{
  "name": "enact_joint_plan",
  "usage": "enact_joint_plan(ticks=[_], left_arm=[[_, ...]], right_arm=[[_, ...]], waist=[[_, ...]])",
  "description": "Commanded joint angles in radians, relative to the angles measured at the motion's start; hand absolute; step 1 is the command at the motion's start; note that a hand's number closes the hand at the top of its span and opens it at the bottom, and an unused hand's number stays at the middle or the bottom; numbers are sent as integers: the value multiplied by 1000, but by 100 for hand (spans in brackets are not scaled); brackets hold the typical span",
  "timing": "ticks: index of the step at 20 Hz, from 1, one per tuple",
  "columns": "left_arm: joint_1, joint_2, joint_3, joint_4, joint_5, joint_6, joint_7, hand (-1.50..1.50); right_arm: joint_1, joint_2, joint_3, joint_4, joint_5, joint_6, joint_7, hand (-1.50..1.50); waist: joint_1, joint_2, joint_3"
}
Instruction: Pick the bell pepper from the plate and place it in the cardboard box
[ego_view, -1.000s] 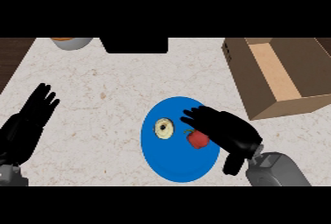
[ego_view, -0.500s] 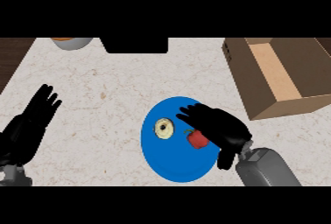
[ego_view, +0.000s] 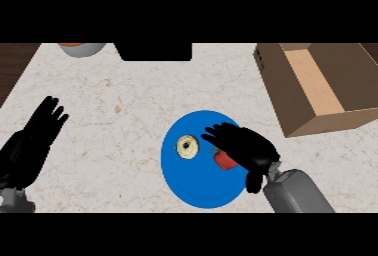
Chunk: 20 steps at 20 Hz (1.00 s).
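Red bell pepper (ego_view: 222, 160) partly under right hand (ego_view: 247, 146)

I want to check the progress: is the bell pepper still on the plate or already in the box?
On the plate. The red bell pepper lies on the blue plate, beneath the right hand; the cardboard box holds nothing visible.

A small red bell pepper (ego_view: 223, 160) lies on the blue plate (ego_view: 199, 187), partly hidden. The open brown cardboard box (ego_view: 319, 90) sits well apart, upper right.
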Motion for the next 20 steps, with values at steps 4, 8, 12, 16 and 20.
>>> enact_joint_plan(ticks=[4, 8, 12, 16, 20], left_arm=[[-35, -46, -18, 9, -55, 30, 4, 0], [-18, -27, 14, 26, -30, -30, -14, 0], [-57, -57, -7, 90, -79, -7, -63, 0], [-23, -23, 45, 77, -24, -55, -45, 0], [-37, -48, 23, 78, -64, -30, -39, 0]], right_arm=[[11, 8, -30, 73, 38, -49, -53, -150], [47, 29, -7, 61, 70, -65, -49, -150], [-8, 19, -60, 105, 63, -102, -95, 150], [-98, 64, -54, 203, 75, -152, -156, 150], [-8, 88, -15, 139, 105, -182, -143, 150]], waist=[[-1, 0, 0], [-2, 0, 0], [-4, 0, 0], [2, 1, 0], [-3, 0, 0]])
